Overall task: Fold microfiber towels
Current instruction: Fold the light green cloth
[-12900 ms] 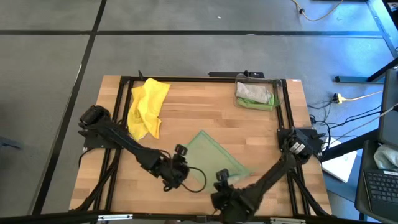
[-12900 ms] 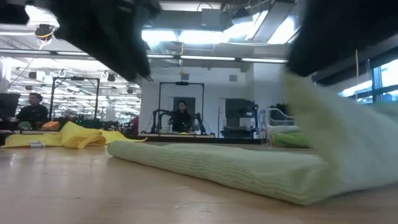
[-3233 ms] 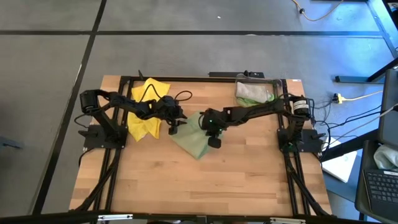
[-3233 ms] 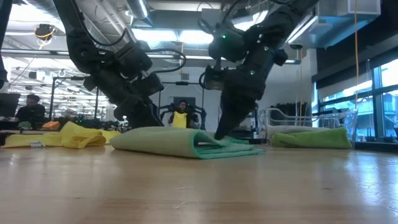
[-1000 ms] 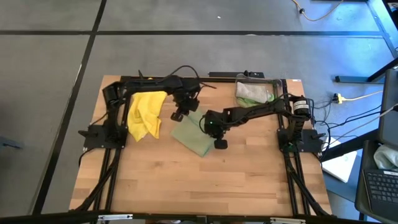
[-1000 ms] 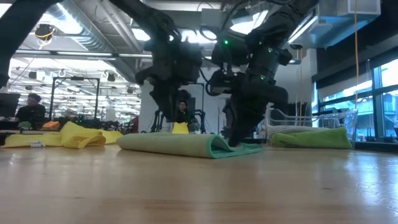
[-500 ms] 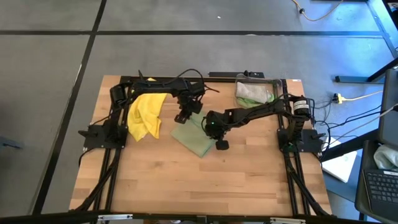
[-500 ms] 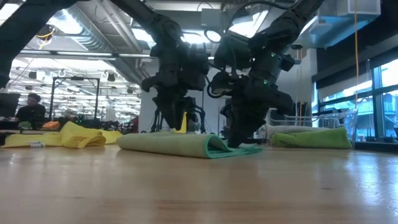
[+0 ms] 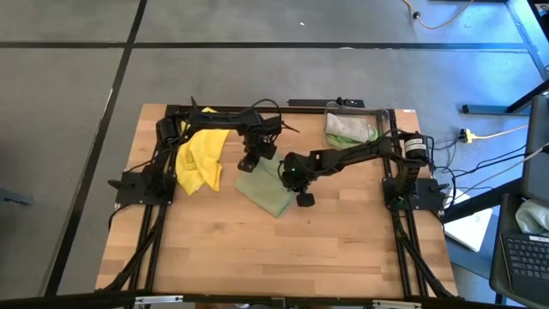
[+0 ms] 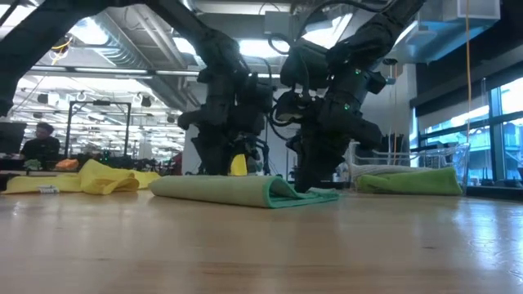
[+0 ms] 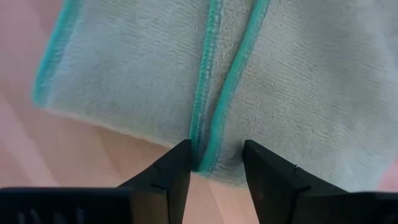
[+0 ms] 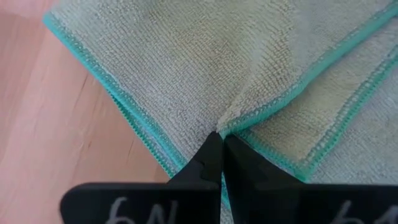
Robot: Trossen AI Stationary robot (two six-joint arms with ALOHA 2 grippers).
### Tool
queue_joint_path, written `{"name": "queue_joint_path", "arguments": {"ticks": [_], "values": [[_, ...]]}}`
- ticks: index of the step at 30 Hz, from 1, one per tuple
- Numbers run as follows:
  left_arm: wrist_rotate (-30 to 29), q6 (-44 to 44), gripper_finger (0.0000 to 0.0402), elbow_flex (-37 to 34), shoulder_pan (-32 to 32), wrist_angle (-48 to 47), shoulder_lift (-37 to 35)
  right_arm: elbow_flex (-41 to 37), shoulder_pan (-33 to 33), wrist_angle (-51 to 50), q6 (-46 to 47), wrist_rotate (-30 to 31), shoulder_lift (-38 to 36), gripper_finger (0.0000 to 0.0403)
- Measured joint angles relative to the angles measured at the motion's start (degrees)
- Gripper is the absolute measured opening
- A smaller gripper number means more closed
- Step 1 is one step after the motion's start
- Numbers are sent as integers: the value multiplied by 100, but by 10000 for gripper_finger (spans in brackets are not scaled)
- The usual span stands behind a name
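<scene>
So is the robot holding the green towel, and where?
Yes. The right end effector is shut on a corner of the pale green towel, where its teal edges meet. The left end effector is open over the towel's edge, holding nothing.

Wooden table (image 9: 257, 257) on grey floor, black frame around edge. Pale green towel (image 9: 268, 192) folded, near table middle. Left gripper (image 9: 249, 163) at towel's 11 o'clock edge. Right gripper (image 9: 302, 197) at towel's 3 o'clock edge. Yellow towel (image 9: 199, 157) crumpled, at 9 o'clock from green one, apart. Clear bin (image 9: 352, 130) at table's 1 o'clock corner, green and grey cloths inside.
</scene>
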Motion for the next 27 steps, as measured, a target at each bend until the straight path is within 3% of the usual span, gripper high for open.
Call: {"name": "queue_joint_path", "arguments": {"ticks": [10, 21, 27], "values": [[-256, 38, 122, 7, -44, -78, -85, 0, -185, -37, 23, -48, 4, 10], [-71, 2, 8, 61, -44, -382, -117, 2, -222, -78, 54, -92, 4, 10], [-60, -98, 18, 62, -2, -422, -117, 5, -222, -88, 54, -94, 7, 10]]}}
